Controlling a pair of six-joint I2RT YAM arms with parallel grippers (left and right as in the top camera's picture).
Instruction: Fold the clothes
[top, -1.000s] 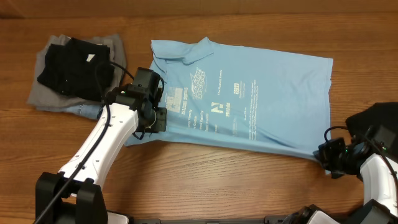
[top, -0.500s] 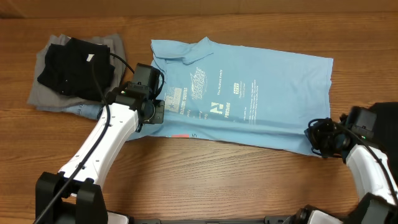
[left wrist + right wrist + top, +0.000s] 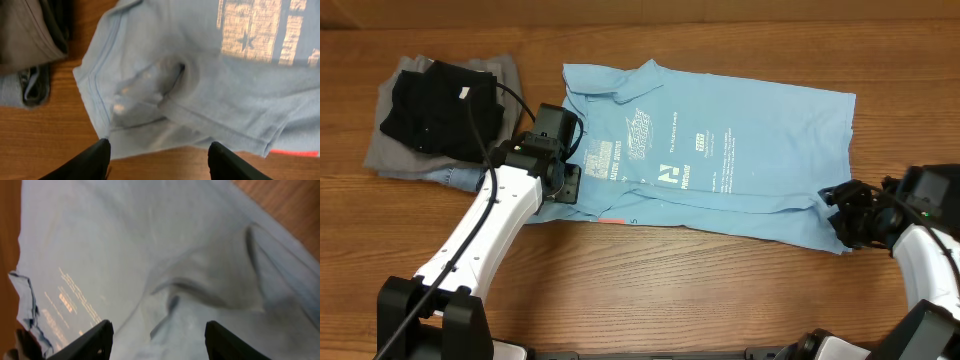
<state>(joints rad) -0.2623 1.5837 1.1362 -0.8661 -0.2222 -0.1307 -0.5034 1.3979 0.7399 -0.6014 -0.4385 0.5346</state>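
Wood-grain table (image 3: 700,290), warm brown, evenly lit, no hard shadows.

I see bare counter (image 3: 670,300) along the near edge, free to cross. The spread blue shirt (image 3: 750,150) fills the middle. A stacked pile of dark clothes (image 3: 440,115) blocks the far left.

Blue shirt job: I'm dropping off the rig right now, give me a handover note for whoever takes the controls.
Blue shirt lies on the table, its near edge turned over onto itself, rumpled.
Left pincer: open, empty, above its sleeve end.
Right pincer: open, empty, above its hem end.
Dark pile, black on grey, sits beside the collar end.
Left to do: far edge is unfolded; the shirt likely needs more folds, then stacking.
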